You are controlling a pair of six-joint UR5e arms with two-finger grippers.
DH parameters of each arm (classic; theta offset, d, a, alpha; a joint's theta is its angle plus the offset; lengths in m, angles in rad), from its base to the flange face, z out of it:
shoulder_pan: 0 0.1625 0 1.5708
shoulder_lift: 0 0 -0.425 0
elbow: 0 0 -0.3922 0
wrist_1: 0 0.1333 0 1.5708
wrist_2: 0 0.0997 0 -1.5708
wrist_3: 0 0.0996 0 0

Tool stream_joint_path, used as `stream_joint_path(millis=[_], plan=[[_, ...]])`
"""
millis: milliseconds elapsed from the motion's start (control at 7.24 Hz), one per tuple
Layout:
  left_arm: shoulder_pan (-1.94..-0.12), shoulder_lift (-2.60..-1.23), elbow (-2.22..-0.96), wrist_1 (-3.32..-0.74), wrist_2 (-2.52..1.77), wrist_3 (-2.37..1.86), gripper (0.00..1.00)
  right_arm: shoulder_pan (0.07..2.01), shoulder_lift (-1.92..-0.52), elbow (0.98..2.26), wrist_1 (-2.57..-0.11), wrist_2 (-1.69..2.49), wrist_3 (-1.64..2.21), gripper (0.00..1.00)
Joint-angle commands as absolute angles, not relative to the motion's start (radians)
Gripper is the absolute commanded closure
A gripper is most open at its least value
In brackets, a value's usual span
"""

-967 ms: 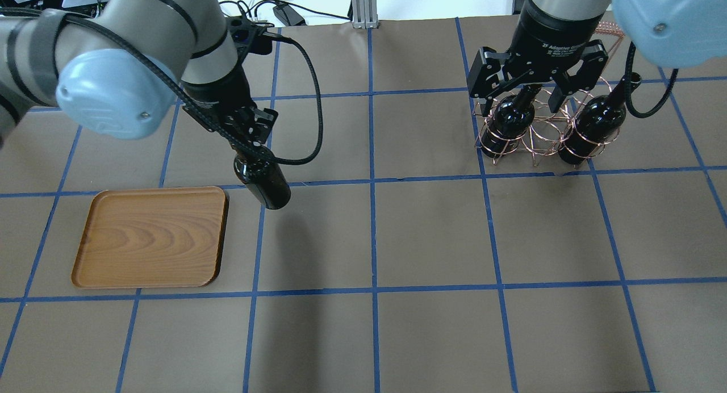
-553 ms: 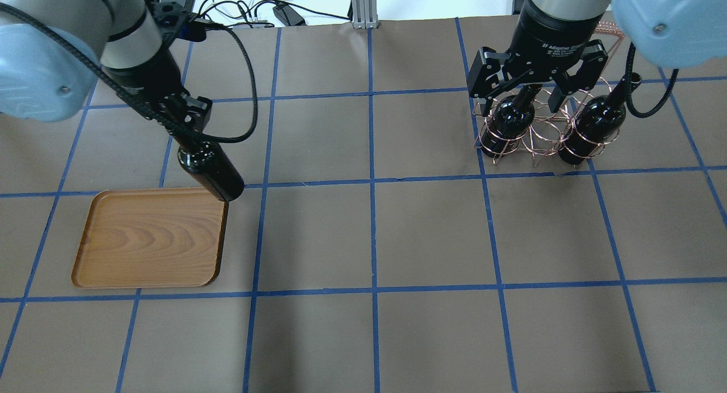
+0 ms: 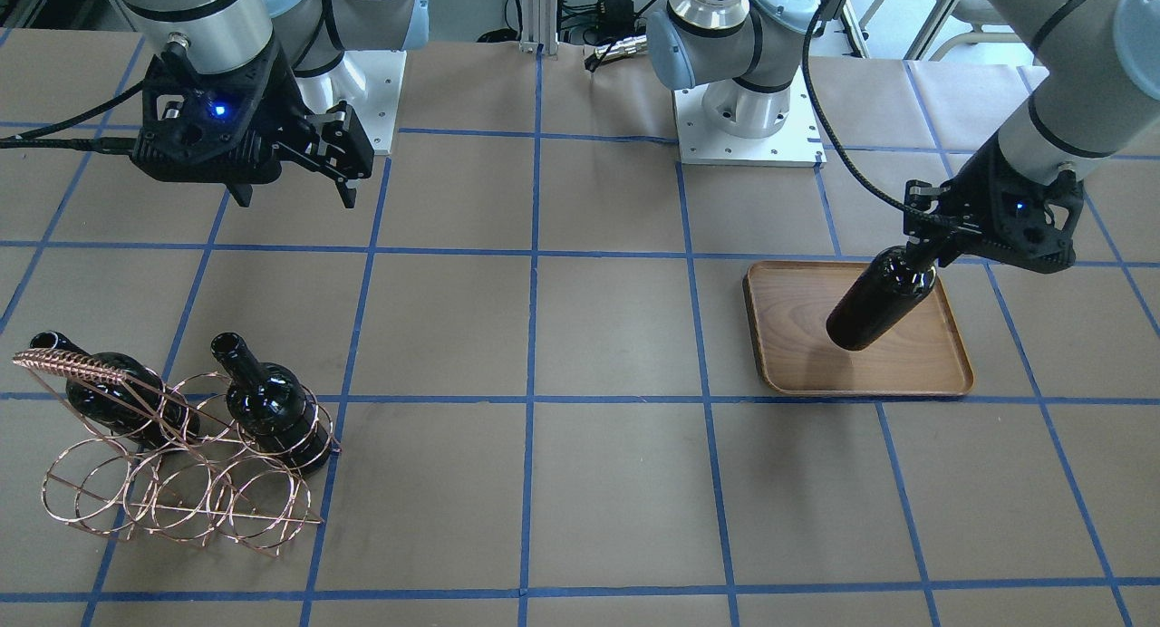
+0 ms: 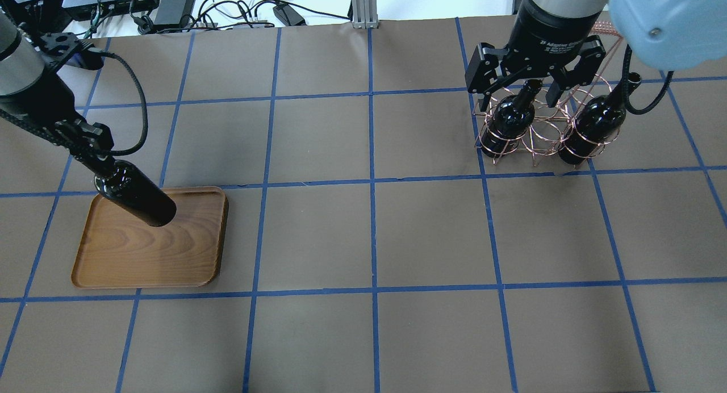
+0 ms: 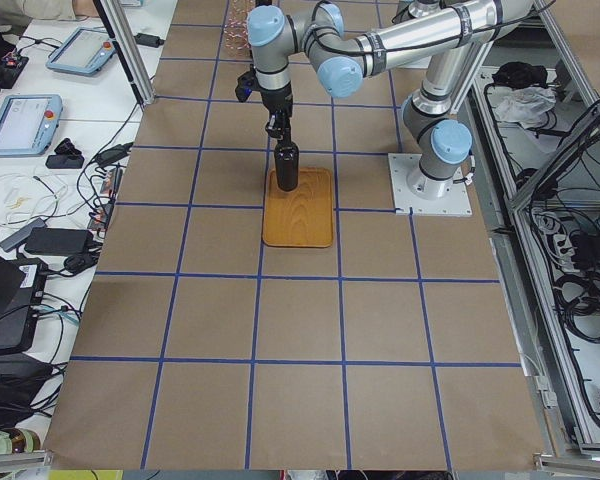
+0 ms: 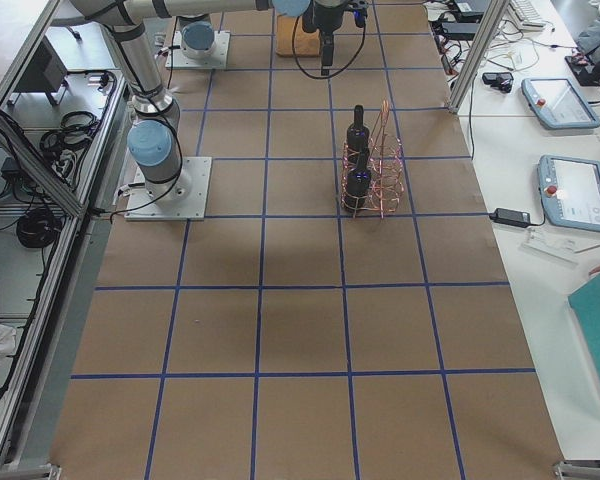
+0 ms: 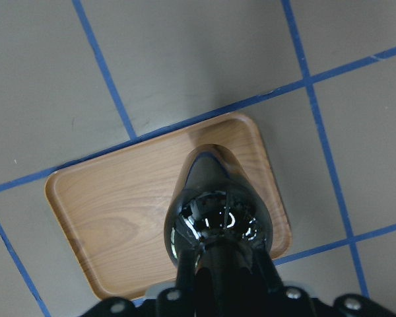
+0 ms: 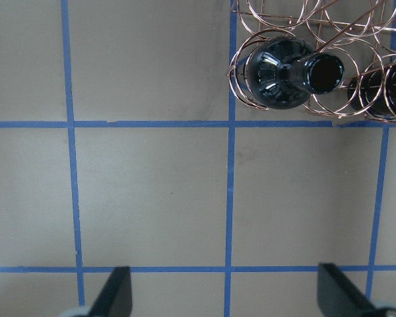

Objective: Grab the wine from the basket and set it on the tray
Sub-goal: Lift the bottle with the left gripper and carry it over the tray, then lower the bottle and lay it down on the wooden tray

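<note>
Glossy near-black wine bottle (image 4: 138, 201), neck clamped in left gripper (image 4: 101, 167), over rounded wood-grain tray (image 4: 130, 259). Right gripper (image 3: 296, 193) spread wide, empty, near copper-wire basket (image 3: 181, 505).

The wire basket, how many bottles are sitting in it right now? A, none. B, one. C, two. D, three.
C: one bottle and a second bottle stand in the basket, while the third bottle hangs over the tray in the left gripper.
</note>
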State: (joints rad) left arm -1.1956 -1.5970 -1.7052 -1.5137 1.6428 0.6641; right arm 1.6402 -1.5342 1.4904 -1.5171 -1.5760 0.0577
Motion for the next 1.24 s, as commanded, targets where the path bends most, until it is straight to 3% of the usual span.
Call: stream_joint_path(millis=[0, 967, 1106], plan=[[-1.152, -1.611, -1.729, -1.502, 1.646, 0.686, 1.0, 1.64, -1.534, 1.491, -1.514, -1.575, 0.058, 0.0], [-1.147, -1.649, -1.733, -1.482, 1.666, 0.683, 1.0, 1.64, -1.535, 1.491, -1.513, -1.575, 0.06, 0.0], [-1.147, -1.649, -1.733, -1.483, 1.666, 0.677, 0.73, 1.641, -1.534, 1.491, -1.513, -1.575, 0.061, 0.0]])
